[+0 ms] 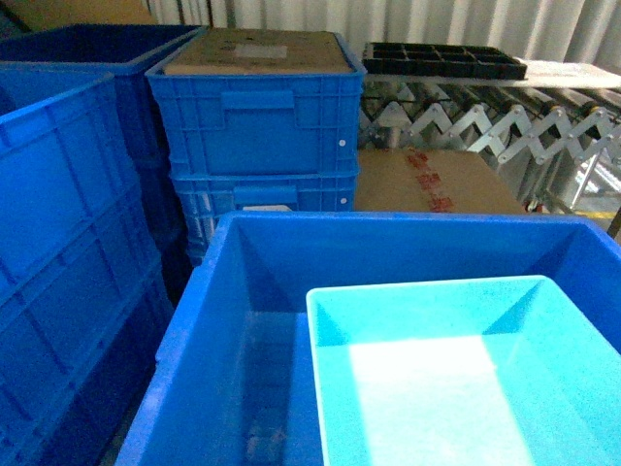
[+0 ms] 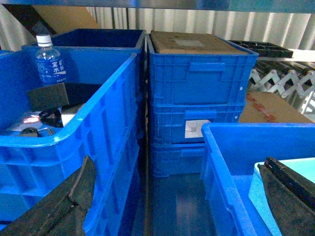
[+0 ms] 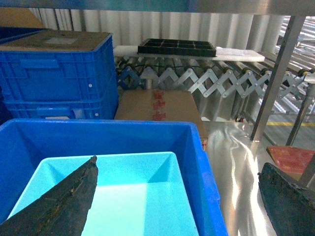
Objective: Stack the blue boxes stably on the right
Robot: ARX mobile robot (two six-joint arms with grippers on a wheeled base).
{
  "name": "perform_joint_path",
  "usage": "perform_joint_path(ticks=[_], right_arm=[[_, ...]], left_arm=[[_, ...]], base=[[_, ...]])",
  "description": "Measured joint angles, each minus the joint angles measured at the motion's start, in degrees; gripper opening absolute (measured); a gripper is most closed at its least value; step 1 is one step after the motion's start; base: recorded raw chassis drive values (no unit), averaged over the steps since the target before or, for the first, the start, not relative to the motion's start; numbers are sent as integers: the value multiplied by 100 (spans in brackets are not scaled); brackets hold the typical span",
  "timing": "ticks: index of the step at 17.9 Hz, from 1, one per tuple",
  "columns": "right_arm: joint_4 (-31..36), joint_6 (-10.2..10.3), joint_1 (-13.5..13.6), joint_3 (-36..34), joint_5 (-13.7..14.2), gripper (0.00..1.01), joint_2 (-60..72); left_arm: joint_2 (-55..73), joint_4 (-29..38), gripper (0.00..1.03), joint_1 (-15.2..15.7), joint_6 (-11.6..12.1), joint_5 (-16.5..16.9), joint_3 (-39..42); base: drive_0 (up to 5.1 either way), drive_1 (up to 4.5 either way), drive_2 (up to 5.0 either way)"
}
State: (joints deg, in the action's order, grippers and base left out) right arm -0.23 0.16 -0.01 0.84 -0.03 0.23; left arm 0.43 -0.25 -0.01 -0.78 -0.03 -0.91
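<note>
One light turquoise blue box (image 1: 456, 388) lies inside a larger dark blue tub (image 1: 388, 238), against its right side. In the right wrist view the blue box (image 3: 128, 196) lies below my right gripper (image 3: 177, 201), which is open; its left finger (image 3: 64, 206) hangs over the box and its right finger (image 3: 290, 201) is outside the tub's right wall (image 3: 204, 167). My left gripper (image 2: 177, 206) is open over the gap left of the tub, holding nothing. A corner of the blue box (image 2: 256, 194) shows beside its right finger (image 2: 290, 196). Neither gripper appears in the head view.
Stacked dark blue ribbed crates (image 1: 257, 107) stand behind, topped with cardboard. A tall crate (image 1: 58, 243) on the left holds a water bottle (image 2: 49, 61). A cardboard box (image 1: 437, 180), roller conveyor (image 1: 505, 121), black tray (image 1: 441, 60) and metal post (image 3: 273, 78) are at the right.
</note>
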Motion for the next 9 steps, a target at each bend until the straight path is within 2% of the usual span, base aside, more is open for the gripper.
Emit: perform_joint_path(ticks=[9], right_arm=[[0,0,0,0,0,98,0]], left_arm=[[0,0,98,0,-2,0,0]], base=[[0,0,0]])
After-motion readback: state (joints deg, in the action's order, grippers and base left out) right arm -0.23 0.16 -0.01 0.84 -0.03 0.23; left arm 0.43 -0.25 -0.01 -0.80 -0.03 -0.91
